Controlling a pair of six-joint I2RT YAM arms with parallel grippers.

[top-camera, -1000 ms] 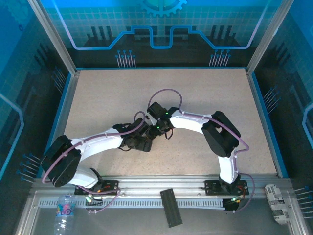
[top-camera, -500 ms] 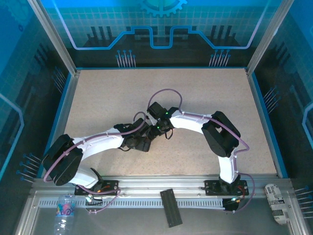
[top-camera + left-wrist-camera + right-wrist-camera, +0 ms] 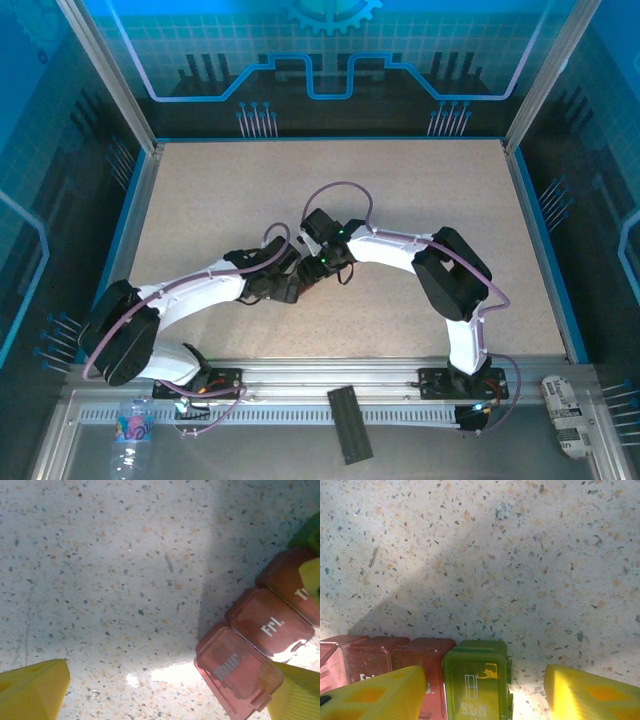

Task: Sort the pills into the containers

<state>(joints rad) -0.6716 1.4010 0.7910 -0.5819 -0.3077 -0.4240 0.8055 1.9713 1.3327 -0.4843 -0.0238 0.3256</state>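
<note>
both grippers meet over the strip (image 3: pixel 260 640) at mid table (image 3: pixel 100 570).

left gripper (image 3: pixel 167 690): fingers spread wide, holding nothing. the gap between them is mostly bare table. the strip lies off to the side of the finger (image 3: pixel 297 692) at the right of its camera view. the thur box (image 3: pixel 235 672) touches or slips just under that tip. from there the long axis runs diagonally up and away, through fri and 1 more red box to the green box (image 3: pixel 310 532) at the far end. so this gripper is off-centre: only the thur end is near its jaw line, the rest trails outside the jaws.

right gripper (image 3: pixel 484 680): only part open, nothing held. the green sun box sits between its fingers, closer to the finger (image 3: pixel 375 692) at the view's left. that finger overlaps the 3 red boxes. here the long axis runs along the closing line, off past that finger. the other finger stands apart from the green box, over bare table.

judgement: the right gripper is the better lined up, on the green end. the left one covers the thur end. the thur lid looks open already. a squeeze along the long axis would push the strip rather than pinch it.
</note>
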